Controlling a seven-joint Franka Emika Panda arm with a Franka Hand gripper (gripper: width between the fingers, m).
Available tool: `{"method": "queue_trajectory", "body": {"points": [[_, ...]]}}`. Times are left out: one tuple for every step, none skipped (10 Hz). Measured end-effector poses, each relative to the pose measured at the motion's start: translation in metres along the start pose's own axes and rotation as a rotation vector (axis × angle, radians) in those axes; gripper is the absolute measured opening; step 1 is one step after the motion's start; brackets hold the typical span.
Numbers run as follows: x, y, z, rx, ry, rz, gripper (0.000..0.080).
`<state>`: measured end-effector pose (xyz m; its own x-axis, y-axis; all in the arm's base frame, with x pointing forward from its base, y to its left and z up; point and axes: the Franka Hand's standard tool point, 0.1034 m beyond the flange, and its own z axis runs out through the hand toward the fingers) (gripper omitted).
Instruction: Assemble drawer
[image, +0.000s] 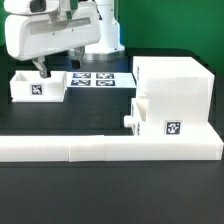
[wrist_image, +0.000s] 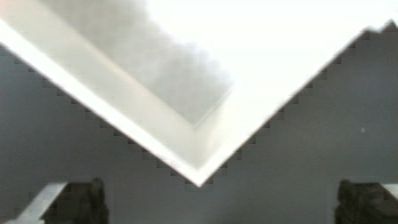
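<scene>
Exterior view: the loose tray lies at the left of the frame on the dark desk. The pincer stands directly over the tray's rear rim, at or just above it; contact cannot be confirmed. Wrist view: one white corner of the loose tray points toward the gap of the pincer. The two dark fingers stand wide apart to either side of that corner and grip nothing. The white arm fills the upper left of the exterior frame, wrist turned down, pincer pointing straight at the desk. The loose tray sits upright and open upward, its long axis running left to right across the frame and its tagged side toward the camera. The housing stands upright at the right of the frame, well apart from the pincer. A second tray sits low against the housing, its round knob pointing to frame left. The marker board lies flat between the loose tray and the housing. The long border wall runs across the lower frame.
</scene>
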<state>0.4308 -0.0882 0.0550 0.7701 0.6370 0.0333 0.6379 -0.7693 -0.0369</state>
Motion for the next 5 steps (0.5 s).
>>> {"method": "queue_trajectory", "body": {"points": [[0.0003,-0.0003,0.0001,0.000,0.000,0.053,0.0649],[0.0004,-0.0005,0.0001,0.001,0.000,0.106,0.0649],[0.0005,-0.0006,0.0002,0.001,0.001,0.150,0.0649],[0.0008,-0.0009,0.0003,0.004,0.003,0.223,0.0649],[0.0007,-0.0012,0.0002,0.001,0.006,0.272,0.0649]]}}
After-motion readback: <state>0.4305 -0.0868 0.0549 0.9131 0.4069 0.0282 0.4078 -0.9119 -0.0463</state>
